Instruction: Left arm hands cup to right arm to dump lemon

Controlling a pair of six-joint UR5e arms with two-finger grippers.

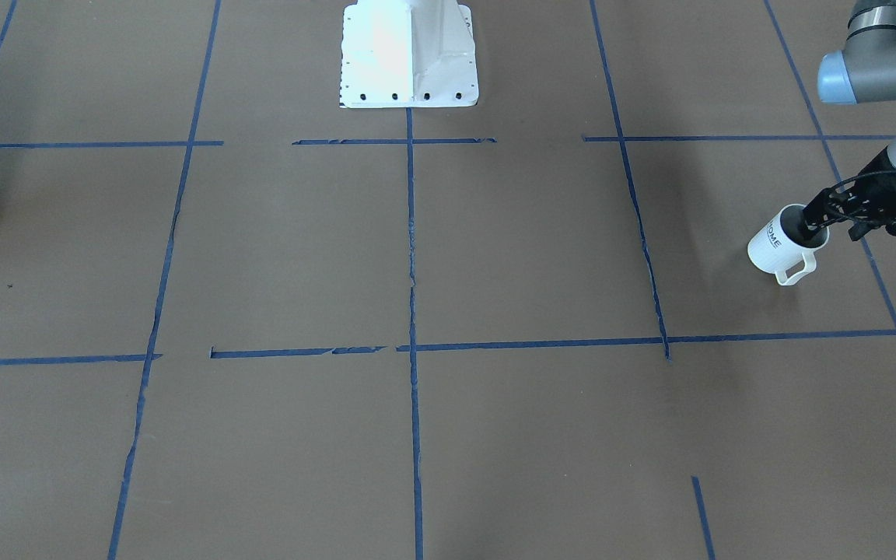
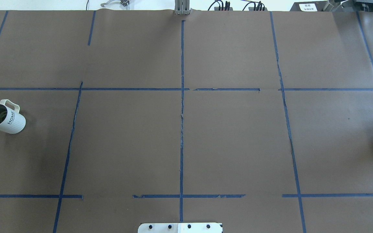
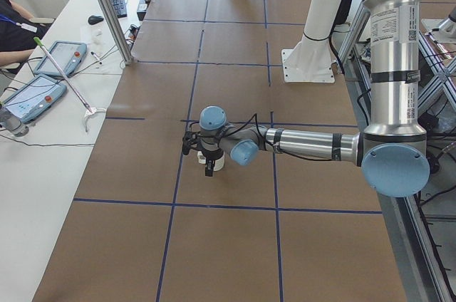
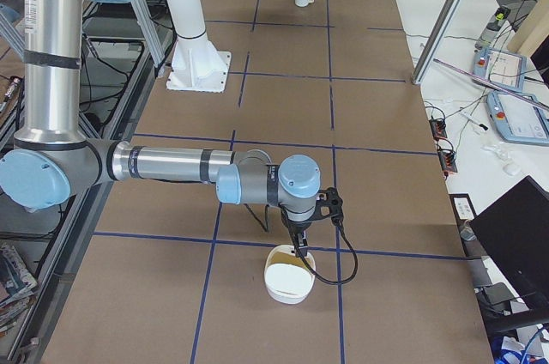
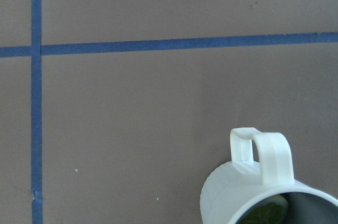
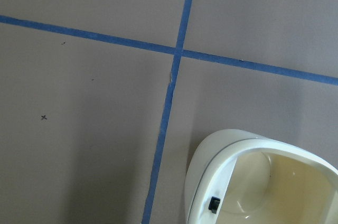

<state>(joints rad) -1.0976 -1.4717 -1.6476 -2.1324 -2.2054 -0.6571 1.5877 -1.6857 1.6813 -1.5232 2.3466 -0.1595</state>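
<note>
The white "HOME" cup (image 1: 773, 247) stands upright on the brown table at my far left; it also shows in the overhead view (image 2: 10, 122). My left gripper (image 1: 812, 225), a black open frame, reaches over it with one finger inside the cup, its jaws still wide open and starting to close at the rim opposite the handle. The left wrist view shows the cup's handle and rim (image 5: 248, 182) and a yellow-green lemon slice (image 5: 266, 212) inside. My right gripper (image 4: 298, 251) shows only in the exterior right view, hanging just above a cream bowl (image 4: 287, 285). I cannot tell whether it is open or shut.
The cream bowl (image 6: 264, 182) sits at the table's far right end, beside a blue tape cross. The robot's white base (image 1: 409, 54) stands at the table's middle edge. Blue tape lines grid the brown surface. Tablets and cables lie on the side benches.
</note>
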